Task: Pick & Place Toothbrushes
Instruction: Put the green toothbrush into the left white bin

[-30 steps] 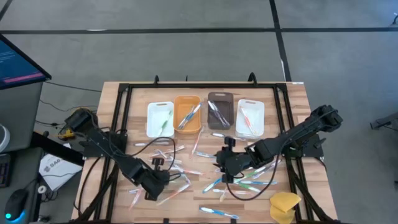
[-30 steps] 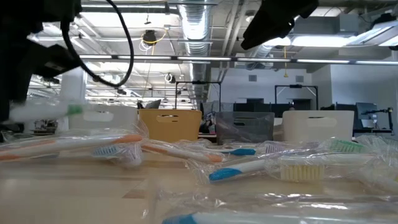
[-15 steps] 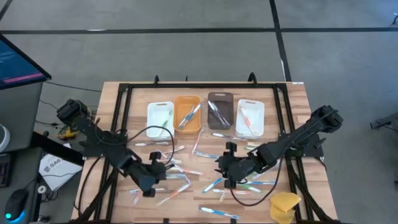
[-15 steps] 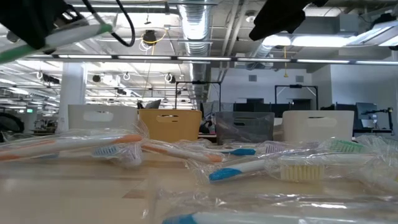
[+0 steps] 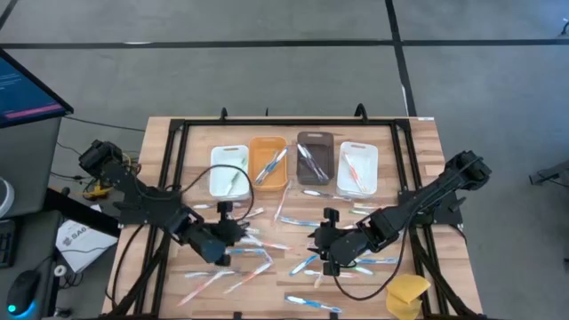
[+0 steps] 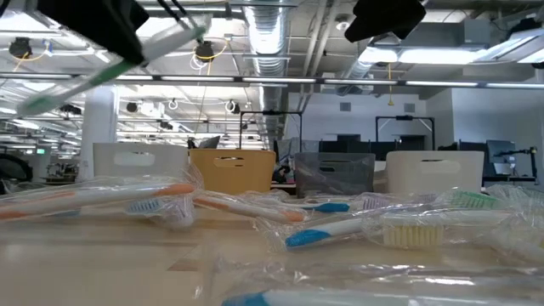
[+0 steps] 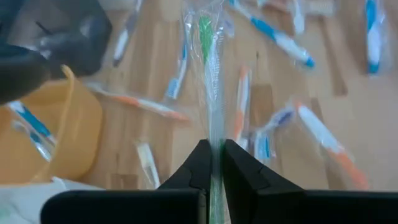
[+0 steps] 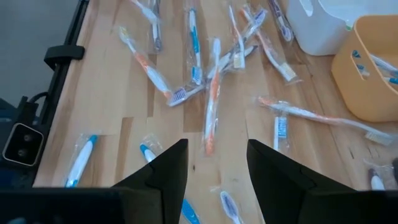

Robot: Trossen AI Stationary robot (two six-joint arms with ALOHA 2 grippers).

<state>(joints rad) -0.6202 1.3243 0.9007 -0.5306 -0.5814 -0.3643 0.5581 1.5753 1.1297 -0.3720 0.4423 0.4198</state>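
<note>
The left gripper [image 7: 211,163] had lifted clear of the table within the last second, its fingers clamped on a wrapped green toothbrush [image 7: 208,93], and had swung from the loose pile toward the white bin [image 5: 228,171] at the left end of the row. That suggested one brush was picked and nearly ready to drop. The right gripper [image 8: 216,163] hung with parted, empty fingers over the scattered toothbrushes [image 5: 293,244] near the table's middle. No readable writing showed on any wrapper.
</note>
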